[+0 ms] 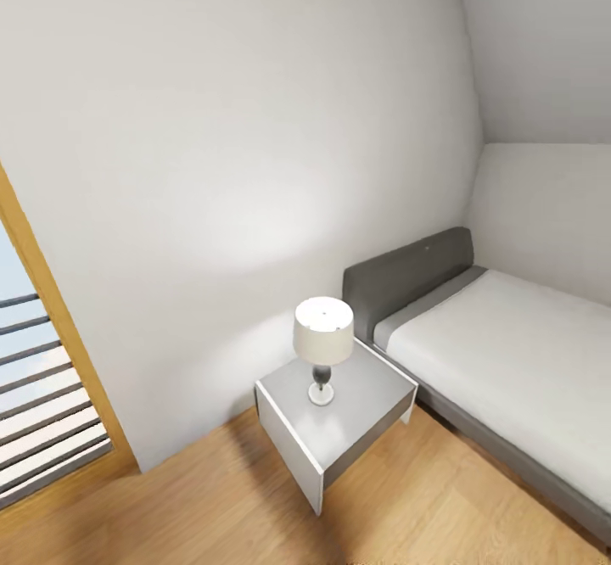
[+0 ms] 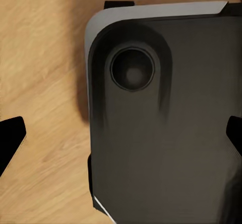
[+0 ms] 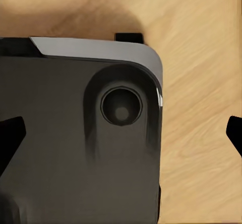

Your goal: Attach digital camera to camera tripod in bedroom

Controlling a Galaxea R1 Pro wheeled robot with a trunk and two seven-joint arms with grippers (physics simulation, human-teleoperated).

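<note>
No words, labels, brands, numbers or signs can be read anywhere, neither on the lamp (image 1: 323, 333), the bedside table (image 1: 373, 395), nor the bed (image 1: 509, 353).

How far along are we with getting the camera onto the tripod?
Early. Done: the robot is in the bedroom, facing the grey bed and a white nightstand with a lamp. In hand: nothing; the left pincer and right pincer are both open, hanging over the robot's dark base and wood floor. Left: find the camera and tripod, pick up the camera, mount it.
</note>
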